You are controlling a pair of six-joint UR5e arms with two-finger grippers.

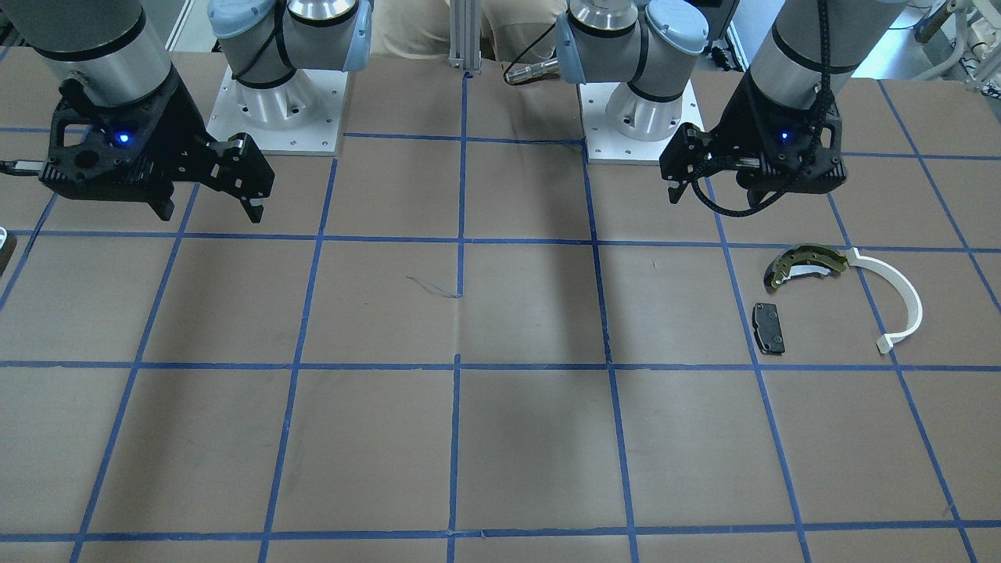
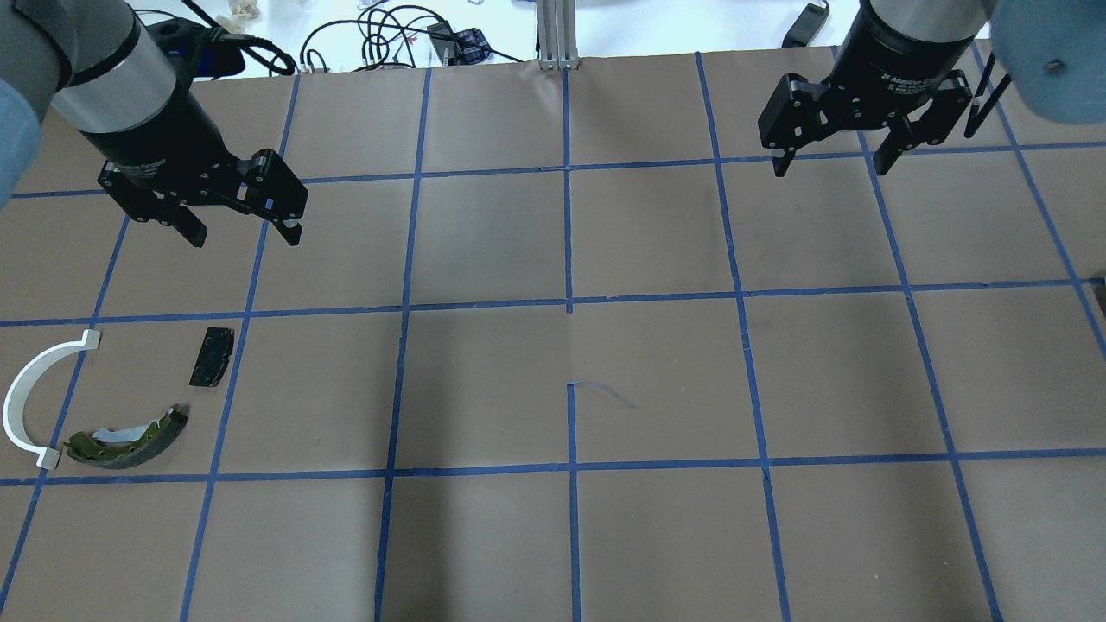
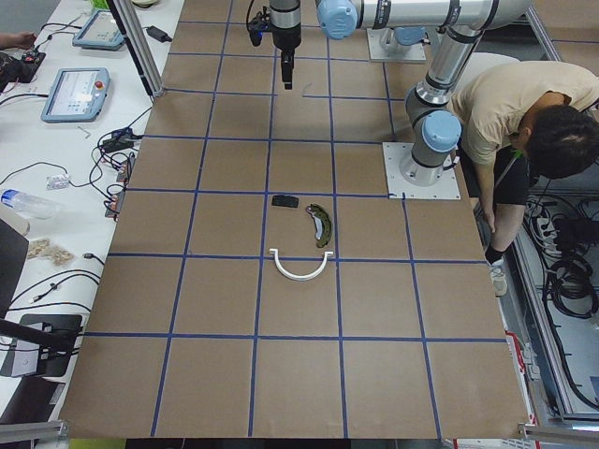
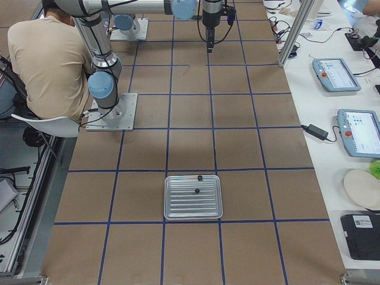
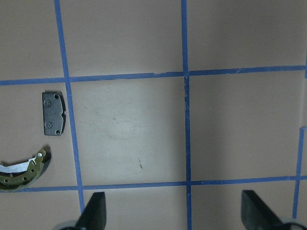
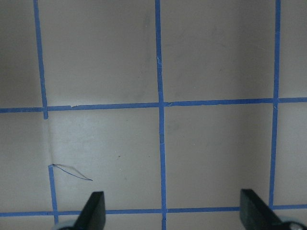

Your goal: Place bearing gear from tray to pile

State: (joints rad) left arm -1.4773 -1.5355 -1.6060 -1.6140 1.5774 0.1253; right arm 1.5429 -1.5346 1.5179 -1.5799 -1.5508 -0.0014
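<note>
The silver tray [image 4: 178,211] lies near the table end in the exterior right view. One small dark round part [image 4: 196,190] lies in it and another [image 4: 199,177] at its far rim; they are too small to tell apart. The pile is a brass-and-white brake shoe [image 2: 130,436], a white plastic arc [image 2: 26,389] and a black pad [image 2: 212,356]. My left gripper [image 2: 245,238] hangs open and empty above and beyond the pile. My right gripper [image 2: 831,168] is open and empty at the far right. Neither is near the tray.
The table is brown with a blue tape grid [image 2: 568,302]. The pile also shows in the front view, with its brake shoe [image 1: 805,266], and in the left wrist view, with its pad [image 5: 53,113]. A person [image 3: 524,112] bends beside the robot bases. Cables [image 2: 389,34] lie beyond the far edge.
</note>
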